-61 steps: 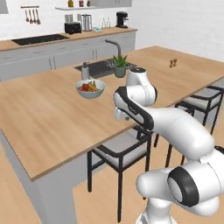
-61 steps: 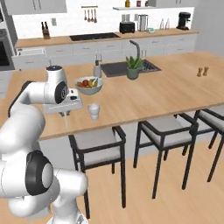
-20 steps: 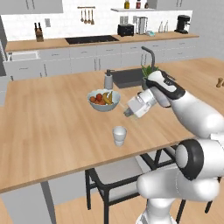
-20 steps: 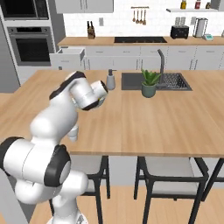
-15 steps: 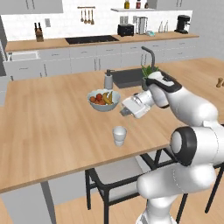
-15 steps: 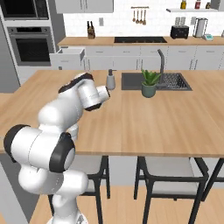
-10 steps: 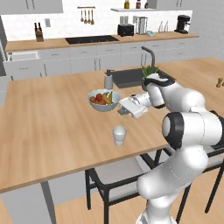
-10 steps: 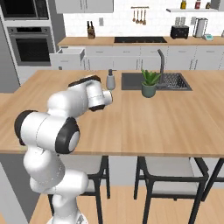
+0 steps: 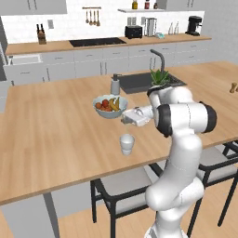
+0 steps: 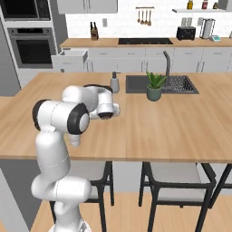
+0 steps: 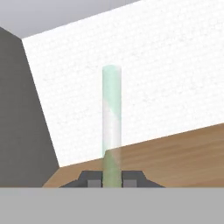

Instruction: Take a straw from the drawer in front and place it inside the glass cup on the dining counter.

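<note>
Gripper (image 11: 112, 178) clamped on straw (image 11: 111, 127) (pale green, translucent) — hand at frame centre above cup (image 9: 126, 143), beside bowl (image 9: 109, 106).

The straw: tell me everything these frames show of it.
The straw is a pale green, see-through tube with straight sides, plastic by its look. In the hand view it stands straight up from between the two dark finger tips of the hand, which is shut on its lower end; nothing else touches it. Behind it lie a white wall and the light-wood dining counter. It is not yet in the glass cup.
</note>
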Motion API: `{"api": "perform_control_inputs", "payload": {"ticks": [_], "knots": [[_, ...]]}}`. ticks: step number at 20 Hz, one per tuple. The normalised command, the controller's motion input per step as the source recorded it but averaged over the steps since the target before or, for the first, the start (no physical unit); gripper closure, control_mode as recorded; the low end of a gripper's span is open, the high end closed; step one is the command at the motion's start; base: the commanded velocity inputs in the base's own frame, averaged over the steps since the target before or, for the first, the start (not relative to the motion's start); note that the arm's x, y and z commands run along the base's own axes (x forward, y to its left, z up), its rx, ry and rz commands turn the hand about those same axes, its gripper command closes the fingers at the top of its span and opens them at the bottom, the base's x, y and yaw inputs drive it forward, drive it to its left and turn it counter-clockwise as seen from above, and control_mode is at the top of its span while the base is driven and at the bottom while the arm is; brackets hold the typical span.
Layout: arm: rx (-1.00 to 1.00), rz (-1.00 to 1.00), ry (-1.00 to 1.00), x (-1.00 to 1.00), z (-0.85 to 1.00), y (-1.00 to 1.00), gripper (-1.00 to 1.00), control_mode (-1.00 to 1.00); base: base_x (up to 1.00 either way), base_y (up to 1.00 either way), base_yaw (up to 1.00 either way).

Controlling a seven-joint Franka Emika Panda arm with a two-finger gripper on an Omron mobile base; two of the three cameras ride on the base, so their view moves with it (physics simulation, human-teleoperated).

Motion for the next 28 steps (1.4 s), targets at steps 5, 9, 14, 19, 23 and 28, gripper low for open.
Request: {"api": "perform_control_inputs", "payload": {"ticks": [5, 9, 14, 19, 23, 28], "knots": [[0.00, 0.00, 0.14, 0.60, -0.34, 0.07, 1.00, -1.00, 0.00, 0.00, 0.00], [0.00, 0.01, 0.13, 0.32, -0.32, 0.14, 1.00, -1.00, 0.00, 0.00, 0.00], [0.00, 0.02, 0.07, -0.22, -0.15, 0.18, 1.00, -1.00, 0.00, 0.00, 0.00], [0.00, 0.00, 0.00, -0.76, 0.00, 0.07, 1.00, -1.00, 0.00, 0.00, 0.00], [0.00, 0.00, 0.00, -0.53, 0.00, 0.00, 1.00, -1.00, 0.00, 0.00, 0.00], [0.00, 0.00, 0.00, -0.18, -0.06, 0.00, 1.00, -1.00, 0.00, 0.00, 0.00]]}}
